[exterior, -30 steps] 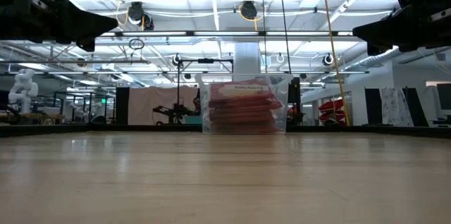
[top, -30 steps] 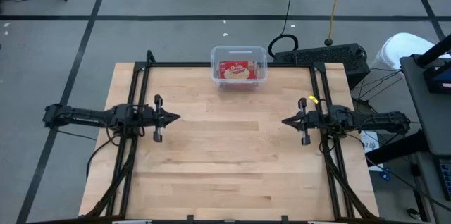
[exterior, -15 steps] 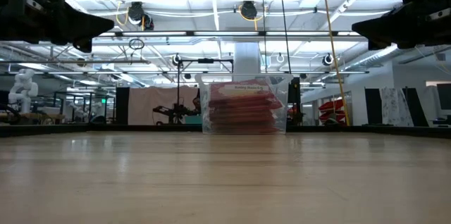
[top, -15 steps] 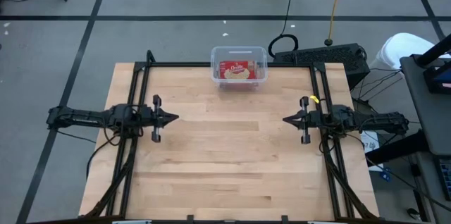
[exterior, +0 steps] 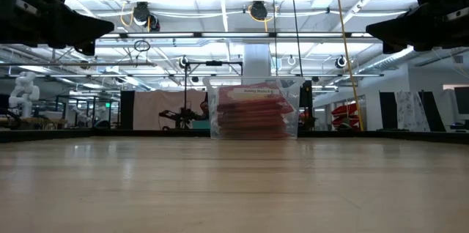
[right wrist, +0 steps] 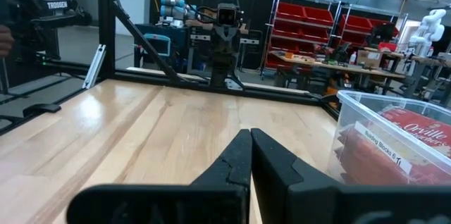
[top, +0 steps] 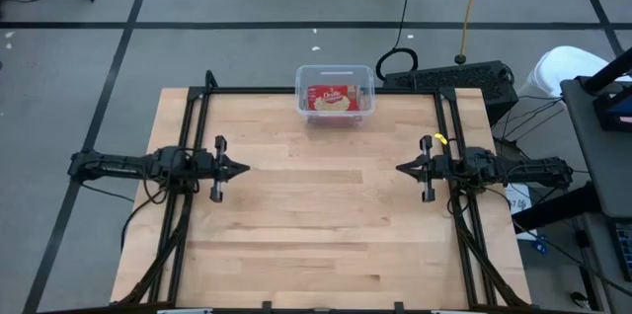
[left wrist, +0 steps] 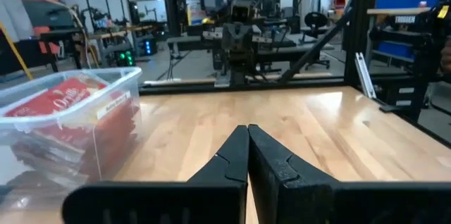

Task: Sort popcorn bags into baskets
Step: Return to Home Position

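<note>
A clear plastic basket (top: 336,95) stands at the middle of the table's far edge. Red and yellow popcorn bags (top: 335,99) lie stacked flat inside it, seen through its wall in the low view (exterior: 253,116) and in the two wrist views (left wrist: 63,108) (right wrist: 405,146). My left gripper (top: 245,166) hovers shut above the table's left side, pointing level toward the right. My right gripper (top: 399,169) hovers shut above the right side, pointing level toward the left. Both have nothing between their fingers (left wrist: 247,134) (right wrist: 250,137).
Black frame rails (top: 326,91) run along the table's far edge and down both sides under the arms. A wide stretch of bare wooden top (top: 321,215) lies between the two grippers. Cables and a large black box lie on the floor beyond the far right corner.
My left gripper has barely moved, still shut. The basket and its bags have kept still.
</note>
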`<act>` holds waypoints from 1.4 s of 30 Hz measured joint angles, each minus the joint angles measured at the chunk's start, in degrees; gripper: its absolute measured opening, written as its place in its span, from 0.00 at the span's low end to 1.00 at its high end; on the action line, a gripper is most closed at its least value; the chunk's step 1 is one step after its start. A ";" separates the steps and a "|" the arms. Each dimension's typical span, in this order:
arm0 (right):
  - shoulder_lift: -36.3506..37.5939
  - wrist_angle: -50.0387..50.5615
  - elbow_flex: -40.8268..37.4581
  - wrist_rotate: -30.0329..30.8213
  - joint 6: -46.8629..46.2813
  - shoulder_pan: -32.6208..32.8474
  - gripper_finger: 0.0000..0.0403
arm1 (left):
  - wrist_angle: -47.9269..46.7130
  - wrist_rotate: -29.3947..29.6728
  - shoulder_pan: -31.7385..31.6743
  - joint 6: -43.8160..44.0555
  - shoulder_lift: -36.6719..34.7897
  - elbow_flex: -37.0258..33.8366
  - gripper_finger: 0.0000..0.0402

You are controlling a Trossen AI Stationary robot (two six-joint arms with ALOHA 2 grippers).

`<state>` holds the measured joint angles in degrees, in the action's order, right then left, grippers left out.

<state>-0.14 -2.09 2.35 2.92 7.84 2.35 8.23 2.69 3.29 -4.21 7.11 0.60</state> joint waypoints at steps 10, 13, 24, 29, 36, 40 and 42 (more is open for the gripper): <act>-0.02 -0.01 0.00 -0.02 0.13 0.00 0.00 | -4.73 0.15 -2.40 -0.91 -6.95 0.02 0.01; -0.02 -0.05 0.00 -0.02 0.13 0.00 0.00 | -5.89 -0.16 -2.80 -0.81 -6.97 0.02 0.02; -0.02 -0.10 -0.01 -0.02 0.13 0.00 0.00 | -7.67 -2.71 -2.80 0.40 -6.75 0.09 0.04; -0.04 -0.12 -0.02 -0.02 0.13 0.00 0.00 | -7.67 -2.71 -2.80 -0.82 -6.75 0.09 0.07; -0.03 -0.15 -0.02 -0.02 0.13 0.00 0.00 | -7.63 -2.68 -2.82 -0.60 -6.75 0.09 0.07; -0.04 -0.15 -0.02 -0.02 0.13 0.00 0.00 | -7.61 -2.68 -2.84 -0.23 -6.75 0.09 0.08; -0.04 -0.17 -0.02 -0.02 0.13 0.00 0.00 | -7.59 -2.68 -2.84 -0.28 -6.75 0.07 0.08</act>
<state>-0.19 -2.26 2.33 2.90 7.97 2.35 0.64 0.01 0.45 -4.50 0.36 0.67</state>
